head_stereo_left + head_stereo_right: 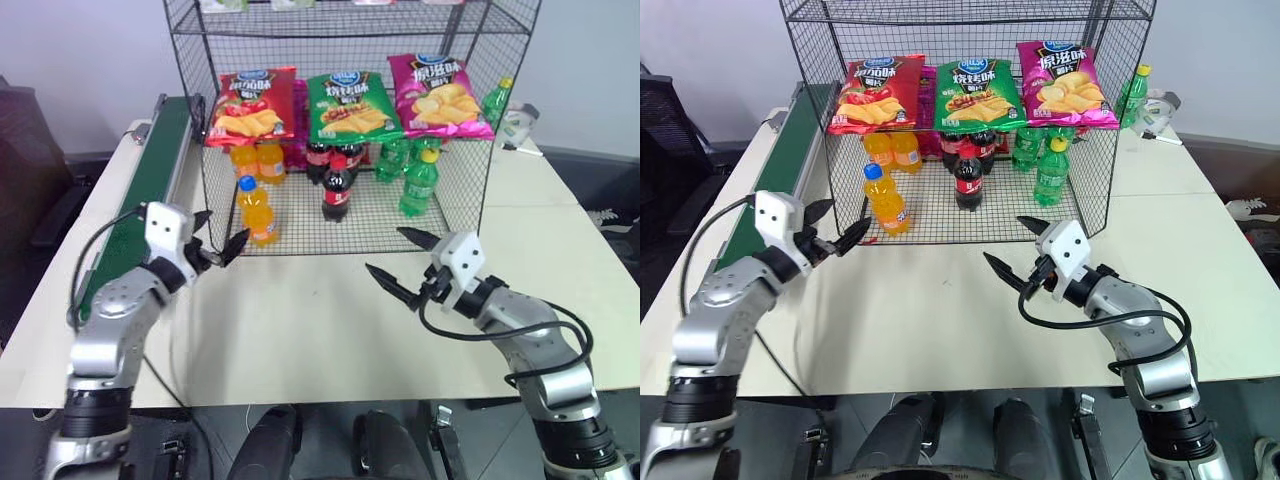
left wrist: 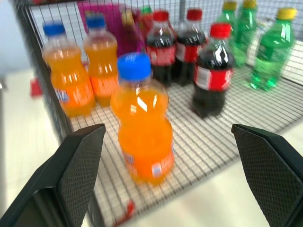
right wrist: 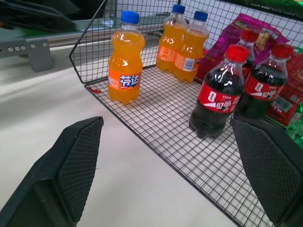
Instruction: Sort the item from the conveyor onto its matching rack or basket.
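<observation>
The orange soda bottle [image 1: 257,211] with a blue cap stands upright on the lowest tier of the black wire rack [image 1: 190,60], near its front left corner; it also shows close up [image 2: 142,127] in the left wrist view. My left gripper [image 1: 217,238] is open, just left of and slightly in front of the bottle, with nothing between its fingers. My right gripper [image 1: 398,262] is open over the table in front of the rack, holding nothing. The dark green conveyor [image 1: 150,170] runs along the table's left side.
Two more orange bottles [image 1: 256,160], cola bottles [image 1: 337,187] and green bottles [image 1: 419,183] stand on the same tier. Red, green and pink chip bags [image 1: 345,105] hang across the rack's front. The white table [image 1: 300,320] lies in front.
</observation>
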### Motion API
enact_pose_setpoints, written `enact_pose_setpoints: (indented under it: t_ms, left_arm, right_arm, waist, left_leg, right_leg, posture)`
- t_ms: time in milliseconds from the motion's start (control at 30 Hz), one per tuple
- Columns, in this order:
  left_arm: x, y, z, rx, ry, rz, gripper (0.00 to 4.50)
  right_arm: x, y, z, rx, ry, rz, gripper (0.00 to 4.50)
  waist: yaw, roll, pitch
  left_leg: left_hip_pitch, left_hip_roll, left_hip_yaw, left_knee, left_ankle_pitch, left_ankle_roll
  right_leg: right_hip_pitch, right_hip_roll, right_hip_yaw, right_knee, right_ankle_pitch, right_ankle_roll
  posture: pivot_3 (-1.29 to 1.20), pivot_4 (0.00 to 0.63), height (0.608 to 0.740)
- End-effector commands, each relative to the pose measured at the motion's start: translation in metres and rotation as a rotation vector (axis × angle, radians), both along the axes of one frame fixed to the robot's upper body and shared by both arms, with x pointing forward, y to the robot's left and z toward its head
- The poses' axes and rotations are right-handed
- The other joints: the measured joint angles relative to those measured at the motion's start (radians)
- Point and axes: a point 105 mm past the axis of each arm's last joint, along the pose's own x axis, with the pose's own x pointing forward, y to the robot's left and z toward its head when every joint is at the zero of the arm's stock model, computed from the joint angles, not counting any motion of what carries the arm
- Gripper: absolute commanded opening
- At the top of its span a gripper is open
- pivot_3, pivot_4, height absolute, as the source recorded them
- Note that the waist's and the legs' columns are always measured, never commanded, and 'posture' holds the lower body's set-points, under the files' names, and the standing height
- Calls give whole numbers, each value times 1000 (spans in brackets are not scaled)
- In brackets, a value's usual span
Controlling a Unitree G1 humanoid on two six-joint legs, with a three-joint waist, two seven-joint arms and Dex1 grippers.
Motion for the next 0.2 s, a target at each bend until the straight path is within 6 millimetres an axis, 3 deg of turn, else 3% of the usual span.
enact_pose_setpoints:
  t_ms: [33, 200]
  left_arm:
    - [-12, 17, 18, 27, -23, 13, 4469]
    - [-20, 26, 14, 63, -9, 12, 4469]
  right_arm:
    - [-1, -1, 13, 8, -47, 12, 4500]
    - [0, -2, 12, 2, -46, 14, 4500]
  waist:
    - [-1, 0, 0]
    - [1, 0, 0]
  left_leg:
    - [0, 0, 0, 0, 0, 0]
    - [0, 0, 0, -1, 0, 0]
  right_leg:
    - [0, 0, 0, 0, 0, 0]
    - [0, -1, 1, 0, -2, -3]
  posture:
    - [0, 150, 740]
    - [0, 150, 740]
